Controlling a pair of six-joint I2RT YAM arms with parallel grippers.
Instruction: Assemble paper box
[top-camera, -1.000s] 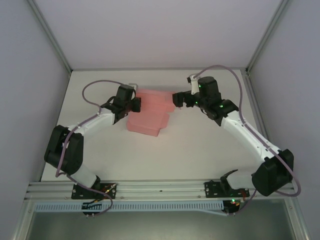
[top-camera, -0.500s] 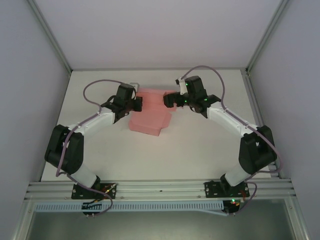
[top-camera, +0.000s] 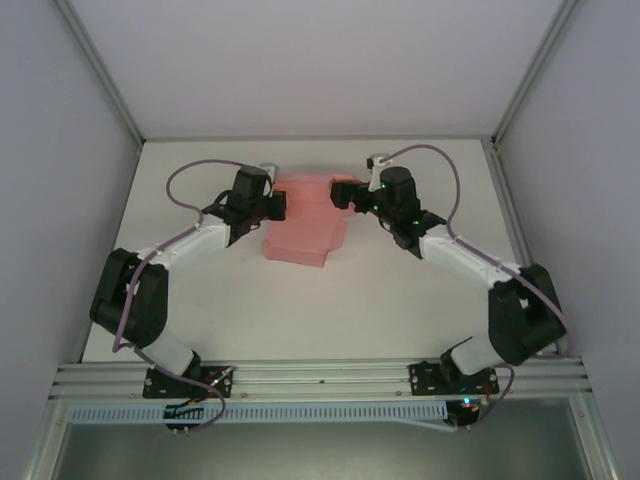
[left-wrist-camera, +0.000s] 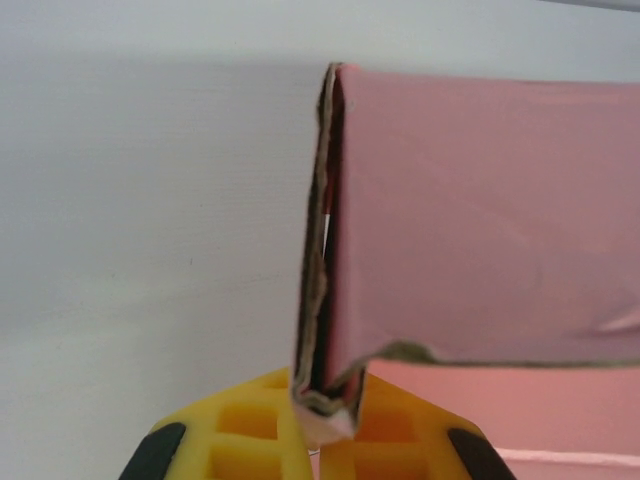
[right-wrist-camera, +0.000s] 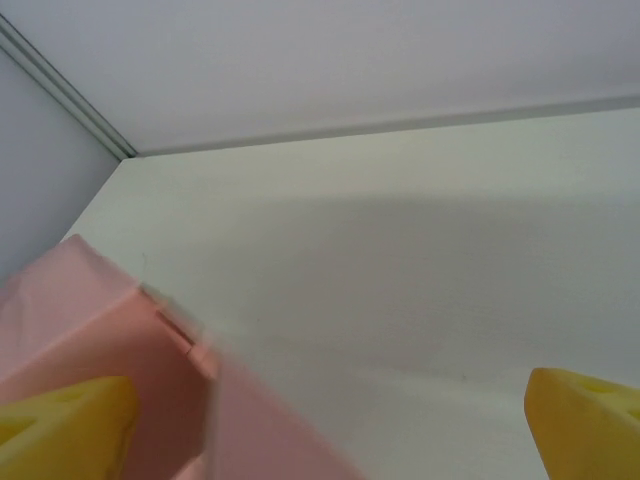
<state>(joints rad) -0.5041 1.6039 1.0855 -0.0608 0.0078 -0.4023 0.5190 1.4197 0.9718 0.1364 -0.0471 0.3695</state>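
Right now I see the paper box (top-camera: 305, 225), partly folded pink card, lying far-centre on the white table (top-camera: 400, 290). My left gripper (left-wrist-camera: 322, 440) pinches its upright folded edge. My right gripper (right-wrist-camera: 330, 430) stands spread wide at the card's right corner; contact I cannot tell.

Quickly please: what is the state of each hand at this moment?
Left hand: closed, pinching a folded edge of the pink paper box.
Right hand: open wide, gripping nothing.
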